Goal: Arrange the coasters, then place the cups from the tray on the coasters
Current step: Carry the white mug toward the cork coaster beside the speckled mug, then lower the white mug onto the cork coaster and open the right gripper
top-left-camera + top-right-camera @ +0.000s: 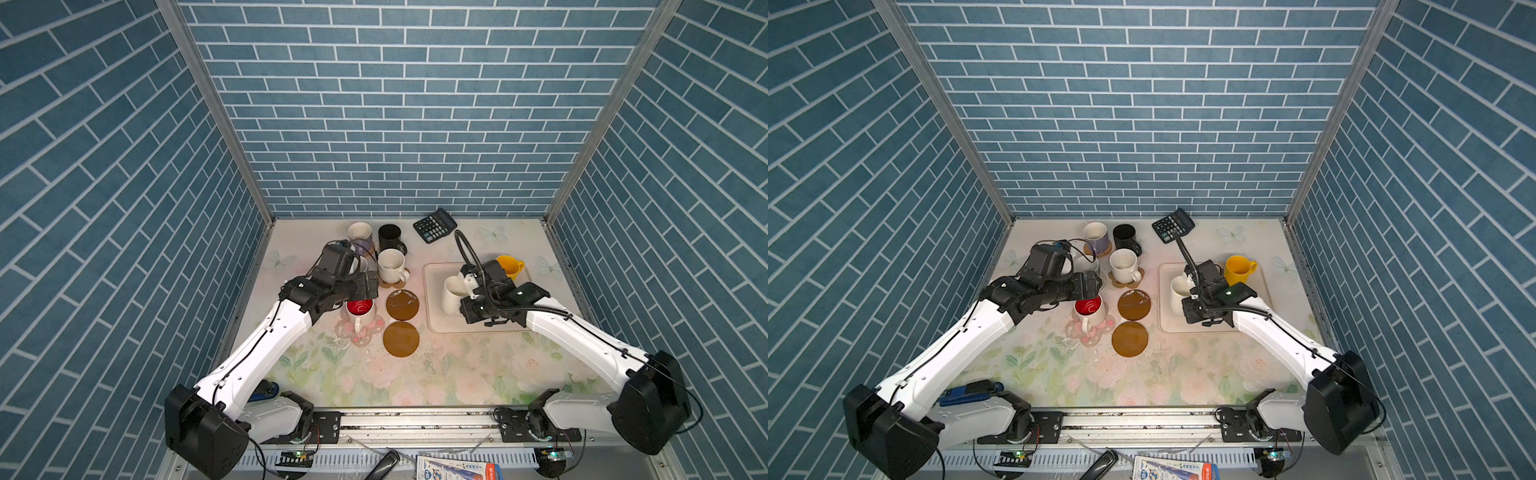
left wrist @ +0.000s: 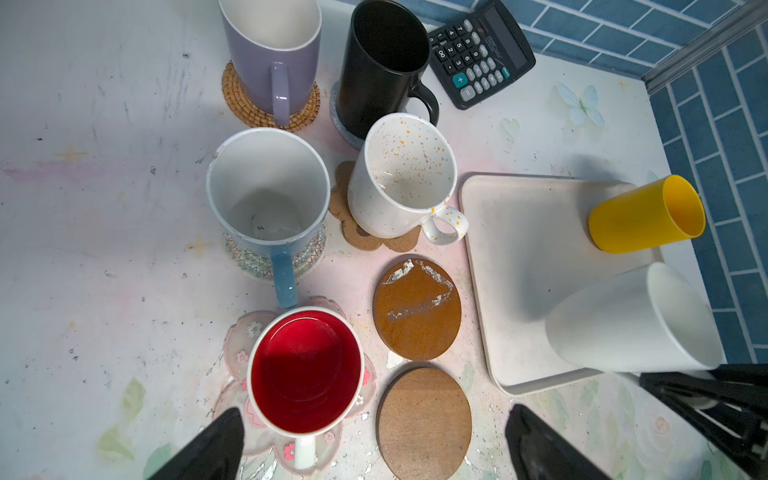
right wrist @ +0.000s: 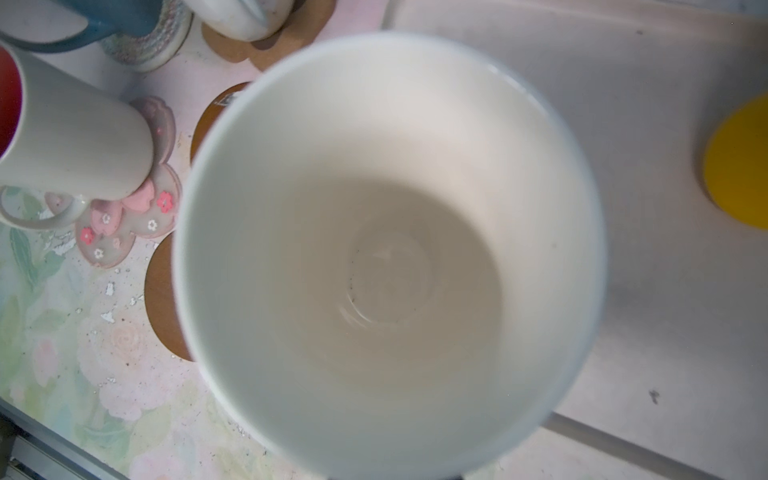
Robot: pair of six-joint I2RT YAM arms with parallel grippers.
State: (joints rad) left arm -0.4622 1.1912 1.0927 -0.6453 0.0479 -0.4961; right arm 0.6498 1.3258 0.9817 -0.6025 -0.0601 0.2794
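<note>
The right gripper point(image 1: 468, 289) is gripping the white mug point(image 1: 451, 293), which is standing upright over the tray point(image 1: 440, 324). A bare brown coaster point(image 1: 402, 304) is lying near, left of these fingers. The left gripper point(image 2: 376, 415) is hanging open beside the red mug point(image 2: 305, 370).

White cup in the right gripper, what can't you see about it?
Handle: in the right wrist view the white cup hides it behind its own rim; in both top views the right gripper covers it.
Bottom: its own wall hides it in every view, so whether it touches the tray is unclear.
</note>
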